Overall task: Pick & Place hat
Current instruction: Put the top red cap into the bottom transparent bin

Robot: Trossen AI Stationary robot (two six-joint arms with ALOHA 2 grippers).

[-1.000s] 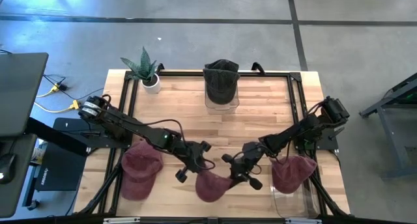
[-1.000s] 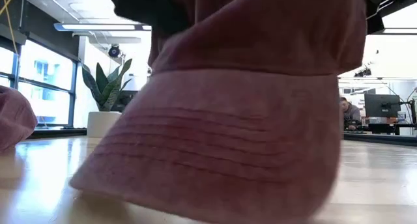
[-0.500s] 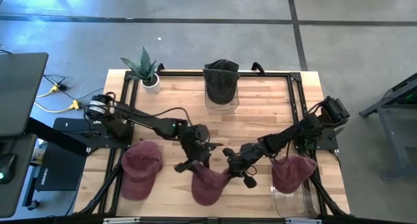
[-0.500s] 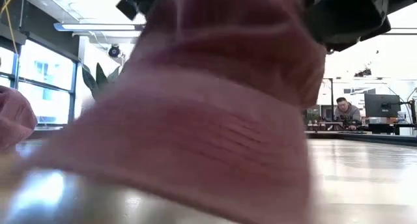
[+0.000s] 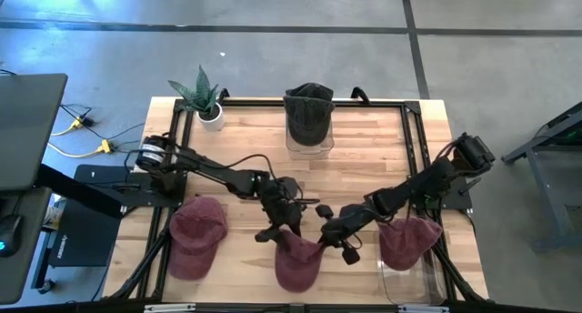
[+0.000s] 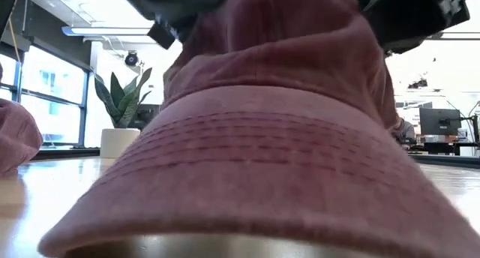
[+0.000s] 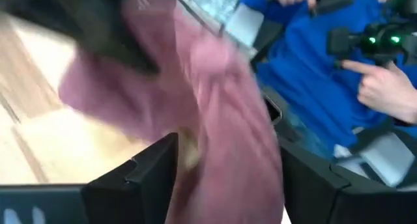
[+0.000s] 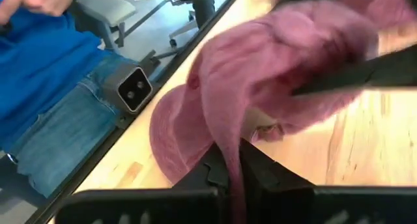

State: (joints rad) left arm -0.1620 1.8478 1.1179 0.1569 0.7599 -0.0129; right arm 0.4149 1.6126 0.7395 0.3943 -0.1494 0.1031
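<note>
At about seven o'clock on the table (image 5: 364, 163) lies one maroon cap (image 5: 194, 236). The left pincer (image 5: 284, 217) stands with its fingers apart at the crown of the middle hat (image 5: 298, 258), at six o'clock by the near edge. The right pincer (image 5: 338, 235) is clamped on that hat's right side, and another maroon cap (image 5: 408, 240) lies at four o'clock.

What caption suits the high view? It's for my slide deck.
Both hands meet at the middle pink hat near the table's front edge: right hand shut on it, left hand open beside it.
</note>
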